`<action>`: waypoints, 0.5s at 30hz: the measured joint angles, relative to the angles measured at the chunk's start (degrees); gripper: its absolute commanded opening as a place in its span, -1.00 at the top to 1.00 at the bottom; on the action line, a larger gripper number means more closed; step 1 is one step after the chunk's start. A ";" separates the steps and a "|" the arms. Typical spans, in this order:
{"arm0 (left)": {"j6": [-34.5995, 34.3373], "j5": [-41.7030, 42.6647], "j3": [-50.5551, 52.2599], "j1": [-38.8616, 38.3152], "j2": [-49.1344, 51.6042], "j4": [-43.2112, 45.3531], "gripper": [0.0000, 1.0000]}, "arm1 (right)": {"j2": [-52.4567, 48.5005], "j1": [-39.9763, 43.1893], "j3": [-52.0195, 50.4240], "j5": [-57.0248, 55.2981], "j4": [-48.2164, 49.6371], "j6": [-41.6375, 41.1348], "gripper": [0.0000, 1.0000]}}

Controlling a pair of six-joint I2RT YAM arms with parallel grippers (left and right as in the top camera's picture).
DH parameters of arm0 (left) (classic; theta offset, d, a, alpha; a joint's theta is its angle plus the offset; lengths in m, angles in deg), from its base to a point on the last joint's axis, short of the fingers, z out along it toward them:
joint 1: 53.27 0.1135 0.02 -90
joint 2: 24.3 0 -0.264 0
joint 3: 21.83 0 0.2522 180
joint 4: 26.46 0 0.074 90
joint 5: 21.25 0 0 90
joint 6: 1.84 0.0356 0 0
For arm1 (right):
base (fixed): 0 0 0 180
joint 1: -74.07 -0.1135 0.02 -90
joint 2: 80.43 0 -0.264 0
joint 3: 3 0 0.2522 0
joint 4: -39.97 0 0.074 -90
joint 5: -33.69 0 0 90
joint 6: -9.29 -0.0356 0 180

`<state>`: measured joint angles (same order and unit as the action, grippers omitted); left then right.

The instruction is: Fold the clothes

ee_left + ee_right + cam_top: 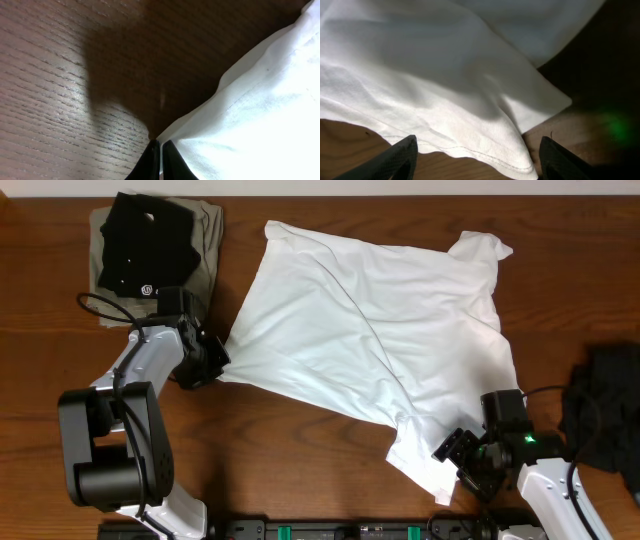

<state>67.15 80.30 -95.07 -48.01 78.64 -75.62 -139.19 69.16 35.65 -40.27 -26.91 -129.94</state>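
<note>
The clothes, a wrinkled white T-shirt (370, 340), lie spread across the middle of the wooden table. My left gripper (221, 361) is at the shirt's left corner, and the fabric is drawn to a point there. In the left wrist view its fingers (160, 161) are pressed together with a sliver of the white shirt (260, 110) pinched at their tips. My right gripper (456, 459) sits at the shirt's lower right corner. In the right wrist view it (480, 160) stands wide open, with the stitched hem of the shirt (470, 100) lying between its fingers.
A folded black shirt (145, 235) rests on a folded olive garment (208, 225) at the back left, just beyond the left arm. A dark heap of cloth (605, 415) lies at the right edge. The table's front edge runs close behind both arm bases.
</note>
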 measured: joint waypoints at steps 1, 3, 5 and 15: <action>0.00 0.02 0.00 0.00 0.00 0.00 0.88 | -0.61 0.00 0.00 0.02 0.31 0.15 -0.50; 0.00 0.00 0.00 0.00 0.00 0.02 0.88 | -2.36 0.00 0.00 0.02 1.07 0.46 -0.48; 0.00 0.04 0.00 0.00 0.00 0.02 0.88 | -4.31 0.00 0.00 0.04 1.92 0.57 -0.44; 0.00 0.04 0.00 0.00 0.00 0.02 0.88 | -9.11 -4.17 0.39 0.87 5.09 0.57 -0.26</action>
<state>67.15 80.35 -95.07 -48.01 78.64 -75.60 -148.31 64.98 36.04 -39.40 -21.82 -129.37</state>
